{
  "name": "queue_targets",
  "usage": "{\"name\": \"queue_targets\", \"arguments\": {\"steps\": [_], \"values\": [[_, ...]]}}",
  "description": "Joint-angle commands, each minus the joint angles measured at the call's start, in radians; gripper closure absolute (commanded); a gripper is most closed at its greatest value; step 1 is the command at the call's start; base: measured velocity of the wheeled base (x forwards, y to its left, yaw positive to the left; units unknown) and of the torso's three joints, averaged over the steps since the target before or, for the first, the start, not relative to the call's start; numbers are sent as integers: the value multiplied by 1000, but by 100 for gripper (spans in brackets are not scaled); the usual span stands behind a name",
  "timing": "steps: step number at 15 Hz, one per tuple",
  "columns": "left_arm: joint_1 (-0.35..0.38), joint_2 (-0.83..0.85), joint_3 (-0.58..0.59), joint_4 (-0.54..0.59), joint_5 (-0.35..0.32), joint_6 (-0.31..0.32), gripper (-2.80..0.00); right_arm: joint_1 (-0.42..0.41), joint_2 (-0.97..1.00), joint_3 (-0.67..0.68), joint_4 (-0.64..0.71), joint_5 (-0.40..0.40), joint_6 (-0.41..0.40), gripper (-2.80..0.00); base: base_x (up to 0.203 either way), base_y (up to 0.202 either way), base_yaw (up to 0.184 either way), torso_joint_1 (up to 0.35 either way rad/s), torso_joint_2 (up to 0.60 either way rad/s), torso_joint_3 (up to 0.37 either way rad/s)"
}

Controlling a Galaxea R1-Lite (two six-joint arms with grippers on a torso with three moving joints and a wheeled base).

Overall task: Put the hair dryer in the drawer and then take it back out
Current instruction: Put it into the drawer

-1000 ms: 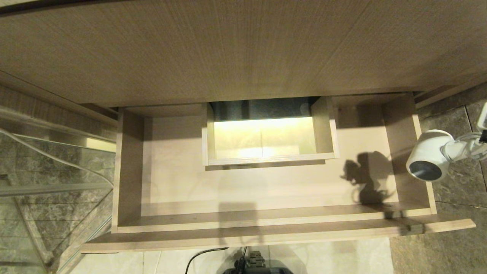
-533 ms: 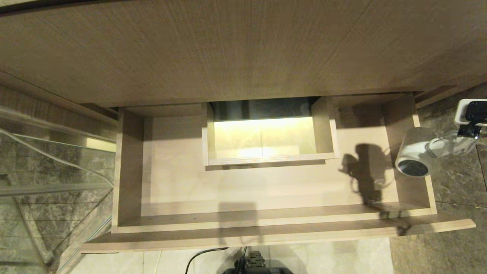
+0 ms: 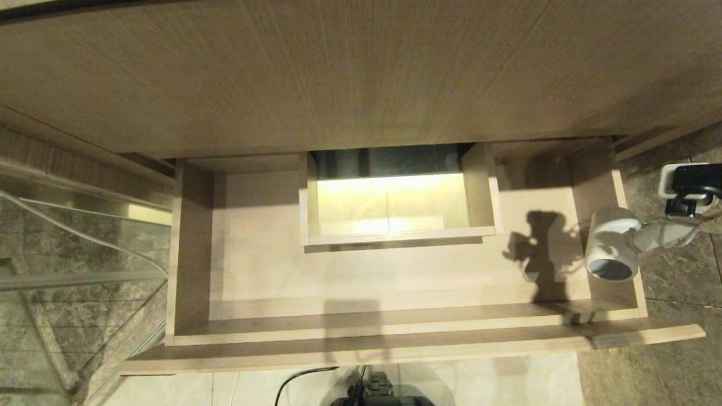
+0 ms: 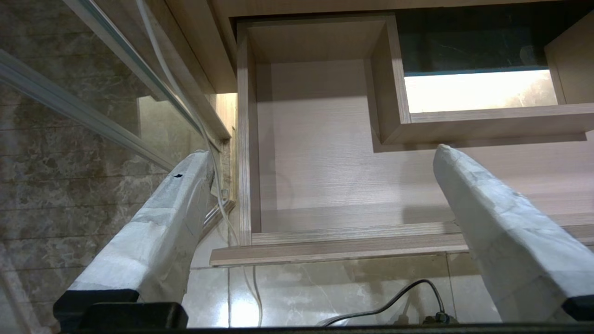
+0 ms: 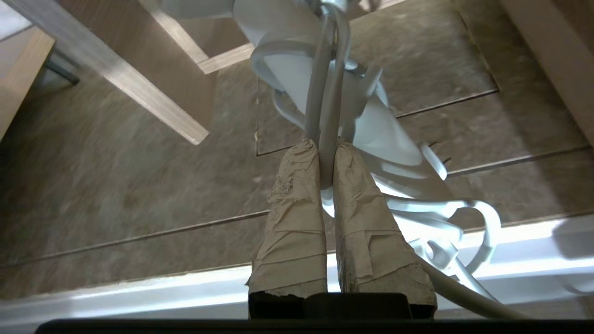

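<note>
Carrying the hair dryer [image 3: 615,248] inward, toward the open drawer [image 3: 395,282], from the right.

Over the last second the dryer is being shifted from beyond the drawer's right wall to a spot over that wall, its round nozzle being tipped downward; its shadow on the drawer floor is being dragged along with it. The right tool [image 5: 326,157] is being kept pinched tight on the white cord loops at the dryer's handle, so the dryer is being held hanging clear of the wood. The left tool [image 4: 320,195] is being held spread wide and idle near the drawer's left front corner. Judged from this, the put-in step is being approached, with the release not yet made.
</note>
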Motion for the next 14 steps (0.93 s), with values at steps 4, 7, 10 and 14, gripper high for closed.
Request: {"name": "queue_targets", "arguments": {"steps": [4, 7, 10, 14], "values": [[0, 0, 40, -1, 0, 1, -280, 0, 63, -60, 97, -5, -6, 0, 0, 0, 0, 0, 0, 0], [0, 0, 40, -1, 0, -1, -280, 21, 108, -109, 149, -6, -1, 0, 0, 0, 0, 0, 0, 0], [0, 0, 40, -2, 0, 0, -280, 35, 154, -143, 195, -7, 0, 0, 0, 0, 0, 0, 0, 0], [0, 0, 40, -1, 0, 1, -280, 38, 223, -196, 270, -5, 2, 0, 0, 0, 0, 0, 0, 0]]}}
